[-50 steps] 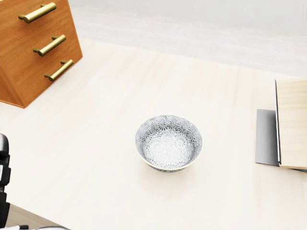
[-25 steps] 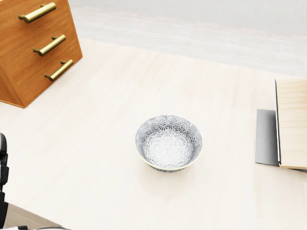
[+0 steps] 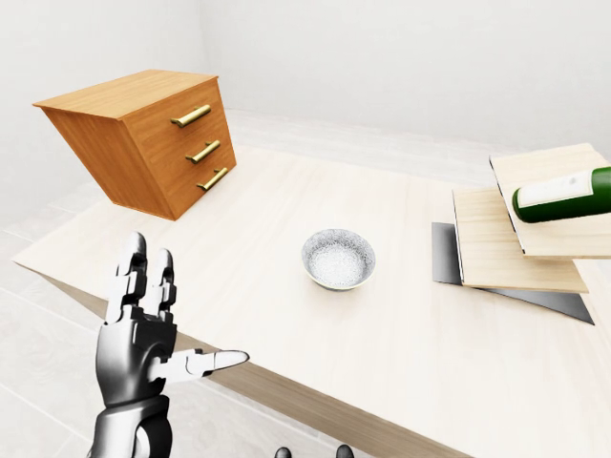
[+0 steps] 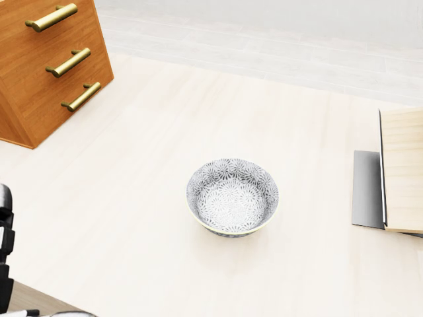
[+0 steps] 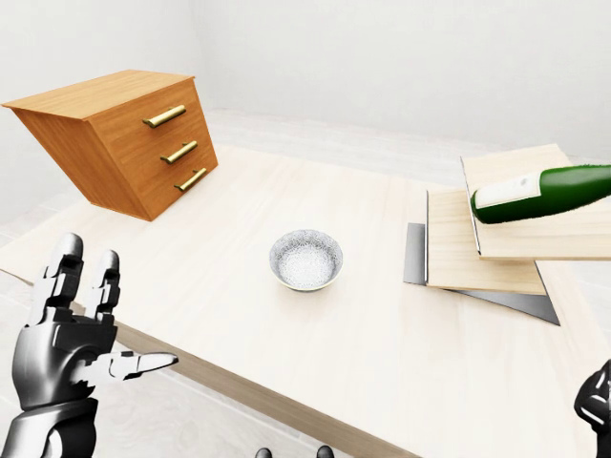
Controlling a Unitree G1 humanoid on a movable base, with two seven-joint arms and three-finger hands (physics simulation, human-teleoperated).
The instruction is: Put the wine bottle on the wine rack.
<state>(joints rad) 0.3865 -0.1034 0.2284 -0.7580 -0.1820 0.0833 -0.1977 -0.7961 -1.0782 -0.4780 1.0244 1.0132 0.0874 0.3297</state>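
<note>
Pale wooden table runs under plain white walls, its near edge crossing the bottom of the eye views. Wide bare tabletop surrounds the patterned bowl, which sits near the middle, well apart from everything else. Wooden drawer chest with three brass handles stands tilted at upper left. At right, stepped light-wood wine rack rests on a dark base plate. Green wine bottle lies on its side across the rack's top step, white label toward the left. Left hand hangs off the table's near edge, fingers spread, gripping nothing. Right hand barely shows at lower right corner; cannot tell its state.
</note>
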